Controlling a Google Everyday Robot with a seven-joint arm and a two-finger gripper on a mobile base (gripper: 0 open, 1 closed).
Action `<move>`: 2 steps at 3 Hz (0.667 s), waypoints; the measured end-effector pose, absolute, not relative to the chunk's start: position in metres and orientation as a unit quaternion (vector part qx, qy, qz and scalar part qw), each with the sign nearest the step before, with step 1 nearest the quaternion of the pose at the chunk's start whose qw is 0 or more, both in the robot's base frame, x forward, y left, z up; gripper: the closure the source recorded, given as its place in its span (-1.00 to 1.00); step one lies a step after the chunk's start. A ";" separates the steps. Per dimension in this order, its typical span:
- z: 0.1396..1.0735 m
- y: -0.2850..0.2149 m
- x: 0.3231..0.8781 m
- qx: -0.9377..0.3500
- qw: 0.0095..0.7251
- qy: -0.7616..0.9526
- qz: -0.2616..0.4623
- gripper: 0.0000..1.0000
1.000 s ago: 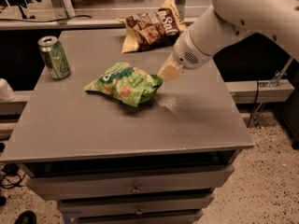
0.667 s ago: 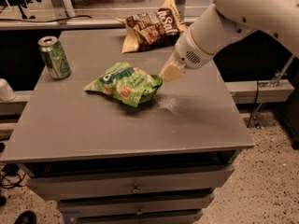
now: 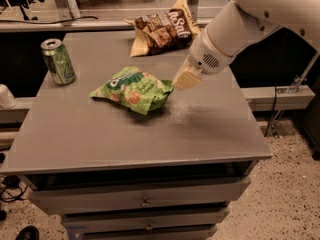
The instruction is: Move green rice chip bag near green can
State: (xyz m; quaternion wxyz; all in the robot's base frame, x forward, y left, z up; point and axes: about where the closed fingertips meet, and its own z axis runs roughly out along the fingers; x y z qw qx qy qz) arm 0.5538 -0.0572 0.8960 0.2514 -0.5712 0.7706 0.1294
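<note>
In the single camera view, the green rice chip bag [image 3: 132, 90] lies flat near the middle of the grey cabinet top [image 3: 100, 139], a little toward the far side, with its long axis running roughly from 9 o'clock to 3 o'clock across the surface. The green can [image 3: 58, 61] stands upright toward the far left corner, at about 10 o'clock from the bag and well apart from it, with bare tabletop between the two. The gripper [image 3: 186, 78], a pale tan tip at the end of the white arm [image 3: 235, 34], comes in from the upper right and sits at the bag's 3 o'clock end, just beside or touching its right edge; which of the two I cannot tell, nor whether the gripper is open, closed or already pinching the foil. So the bag lies at 9 o'clock from the gripper, and the can lies farther along much the same line, bending slightly toward 10 o'clock. That lineup is what the next move seems to turn on: a drag or carry toward 9 to 10 o'clock would bring the bag close to the can. A brown and yellow snack bag [image 3: 162, 31] leans at the far edge, at about 12 o'clock from the green bag, and lies off that path.
</note>
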 end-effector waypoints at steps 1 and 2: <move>0.895 -0.049 0.546 -0.576 0.252 0.765 0.142 -0.72; 0.888 -0.041 0.539 -0.578 0.250 0.762 0.154 -1.00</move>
